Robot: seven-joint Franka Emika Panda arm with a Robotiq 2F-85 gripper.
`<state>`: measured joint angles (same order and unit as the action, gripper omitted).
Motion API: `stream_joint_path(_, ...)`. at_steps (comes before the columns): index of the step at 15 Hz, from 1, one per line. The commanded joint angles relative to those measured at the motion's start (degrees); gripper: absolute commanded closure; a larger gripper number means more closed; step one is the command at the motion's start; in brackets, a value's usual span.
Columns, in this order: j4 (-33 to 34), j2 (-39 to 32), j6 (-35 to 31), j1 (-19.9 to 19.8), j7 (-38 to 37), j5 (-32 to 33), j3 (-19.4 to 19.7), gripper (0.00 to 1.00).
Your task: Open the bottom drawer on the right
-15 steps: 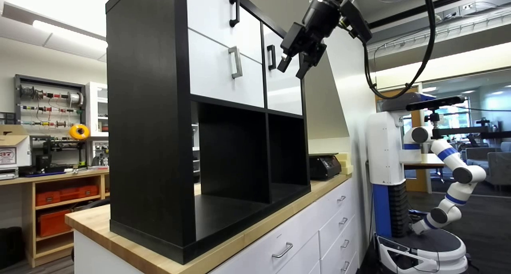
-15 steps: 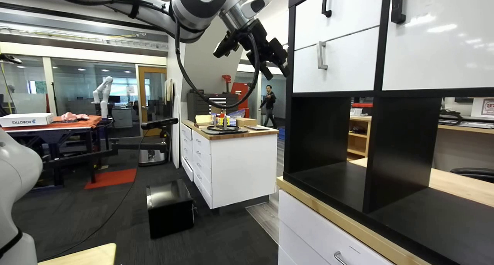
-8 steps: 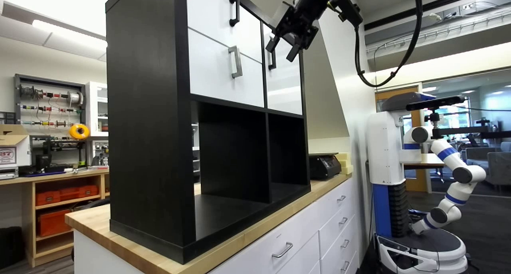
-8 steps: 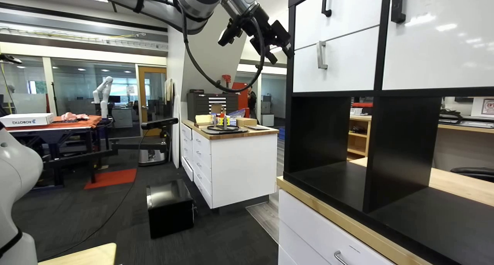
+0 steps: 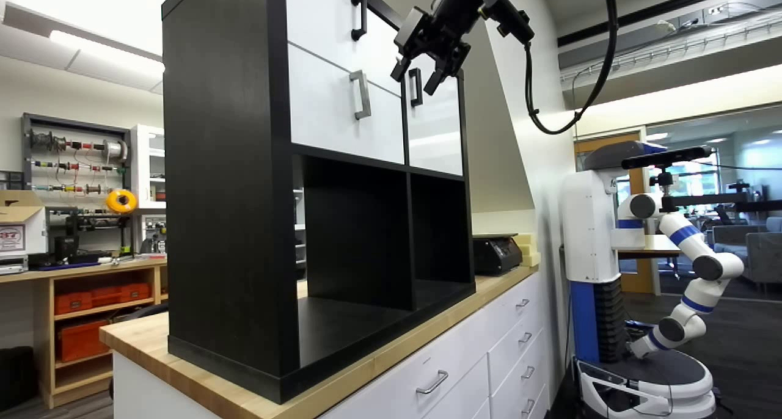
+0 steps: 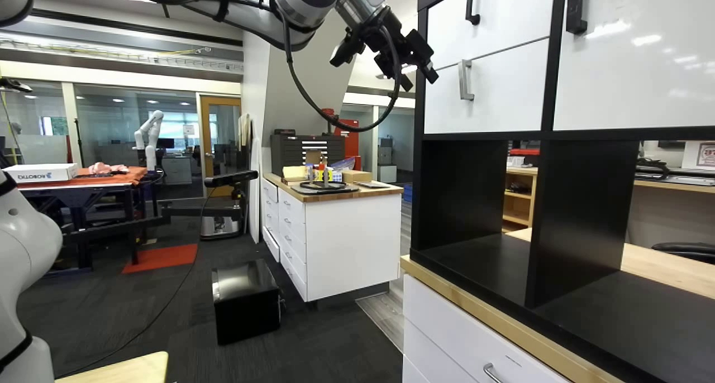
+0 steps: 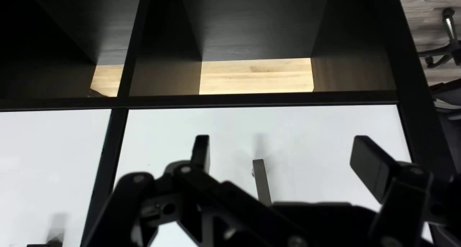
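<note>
We find the gripper (image 5: 413,82) nearer the grey handle (image 7: 261,182) than before — jaws spread wide, holding nothing — and the lower drawer (image 5: 324,104) still closed.

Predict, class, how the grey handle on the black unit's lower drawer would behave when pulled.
The grey handle would probably feel stiff: both its ends meet the drawer front. Its flat, smooth-looking face might let the tool slip. Mounted there, it would likely bring the front along.

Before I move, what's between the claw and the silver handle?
Nothing visible: in both exterior views the stretch from claw to silver handle is bare, with white drawer front behind it.
</note>
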<state>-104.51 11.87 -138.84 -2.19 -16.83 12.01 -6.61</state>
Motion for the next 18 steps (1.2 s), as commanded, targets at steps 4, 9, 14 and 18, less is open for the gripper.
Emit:
stream_joint_path(4, 5.9, -4.1, 0.2, 0.4, -2.1, 2.7, 0.0, 0.0)
stream_joint_path(9, 7.6, -5.2, -0.4, 0.6, -1.9, 4.8, 0.2, 0.0)
stream_joint_path(14, 8.6, -5.8, 0.2, 0.9, -1.7, 4.9, 0.3, 0.0)
stream_joint_path(18, 7.5, -5.2, 0.3, 1.3, -0.1, 3.6, 0.7, 0.0)
